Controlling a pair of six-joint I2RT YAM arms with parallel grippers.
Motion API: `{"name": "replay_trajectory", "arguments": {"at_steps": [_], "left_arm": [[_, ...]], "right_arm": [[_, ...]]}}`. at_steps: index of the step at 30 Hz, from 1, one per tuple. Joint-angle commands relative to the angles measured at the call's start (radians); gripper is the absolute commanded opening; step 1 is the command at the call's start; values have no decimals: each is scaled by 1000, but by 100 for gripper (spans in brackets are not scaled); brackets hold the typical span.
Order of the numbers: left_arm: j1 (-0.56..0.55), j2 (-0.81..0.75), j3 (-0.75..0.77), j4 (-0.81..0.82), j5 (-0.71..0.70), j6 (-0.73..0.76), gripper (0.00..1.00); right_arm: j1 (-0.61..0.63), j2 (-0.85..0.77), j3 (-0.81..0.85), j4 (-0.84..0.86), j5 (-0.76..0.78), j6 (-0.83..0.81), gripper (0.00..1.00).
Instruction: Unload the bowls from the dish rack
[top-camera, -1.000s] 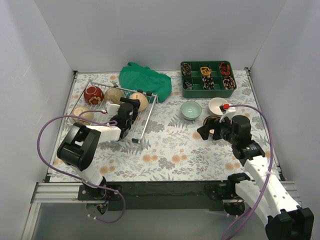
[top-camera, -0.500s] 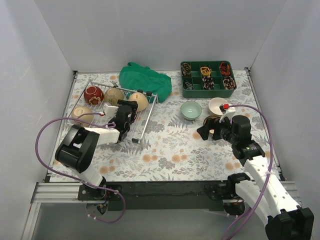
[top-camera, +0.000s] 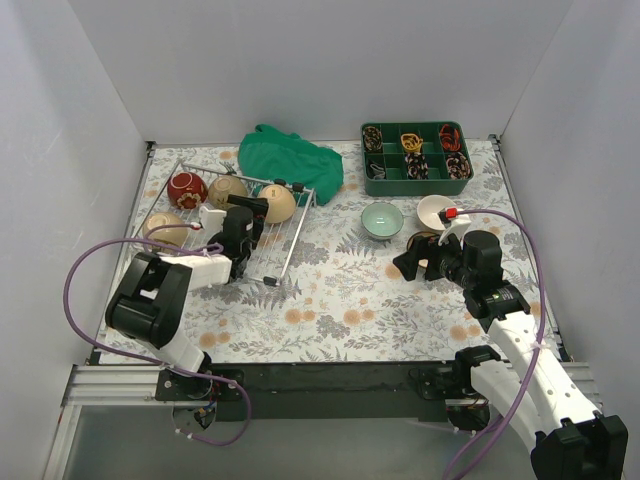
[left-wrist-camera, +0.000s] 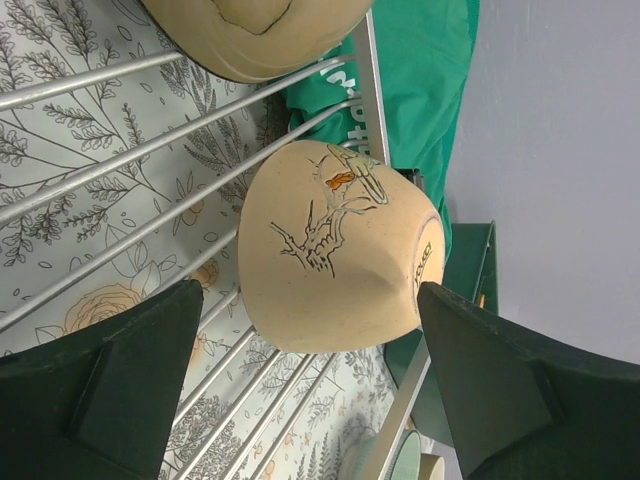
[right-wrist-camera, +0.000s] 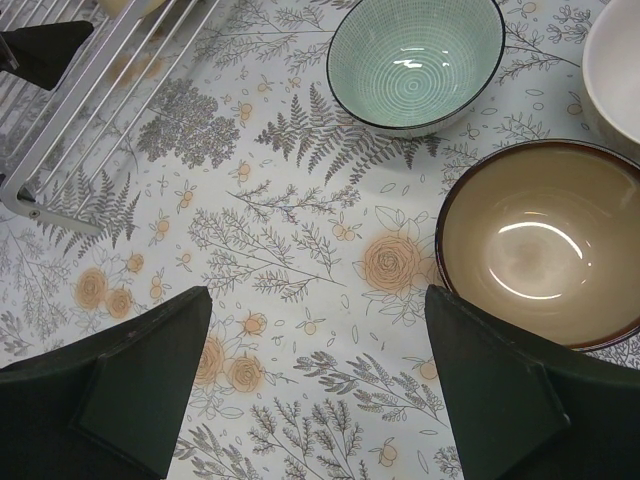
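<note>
The silver wire dish rack (top-camera: 262, 252) lies at the left and holds a red bowl (top-camera: 187, 189) and three beige bowls (top-camera: 227, 190). My left gripper (top-camera: 253, 211) is open over the rack. In the left wrist view (left-wrist-camera: 310, 370) a beige bowl with a bird drawing (left-wrist-camera: 335, 245) lies on its side on the rack wires (left-wrist-camera: 120, 160), just ahead of the open fingers (left-wrist-camera: 100, 390), untouched. My right gripper (top-camera: 412, 262) is open and empty above the table (right-wrist-camera: 320, 390). A dark-rimmed brown bowl (right-wrist-camera: 540, 240), a pale green bowl (right-wrist-camera: 415, 60) and a white bowl (right-wrist-camera: 615, 60) stand upright on the table by it.
A green cloth (top-camera: 290, 160) lies behind the rack. A green compartment tray (top-camera: 415, 155) of small items stands at the back right. The rack's near corner (right-wrist-camera: 30, 195) shows in the right wrist view. White walls enclose the flowered table.
My left gripper has shifted a little left and back over the rack, still open. The right arm and the bowls have not moved.
</note>
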Motion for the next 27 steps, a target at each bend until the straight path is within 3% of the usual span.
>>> {"name": "replay_trajectory", "arguments": {"at_steps": [1,10,27], "left_arm": [[46,-3,13,-14,65,-229,91],[63,36,25,66,134,-194,96],[86,109,107,-31,193,-186,98]], "right_arm": [[6,-3,-5,41,-12,-15,96],[6,-3,-5,43,-15,-18,96],[7,2,-2,41,-16,-21,96]]}}
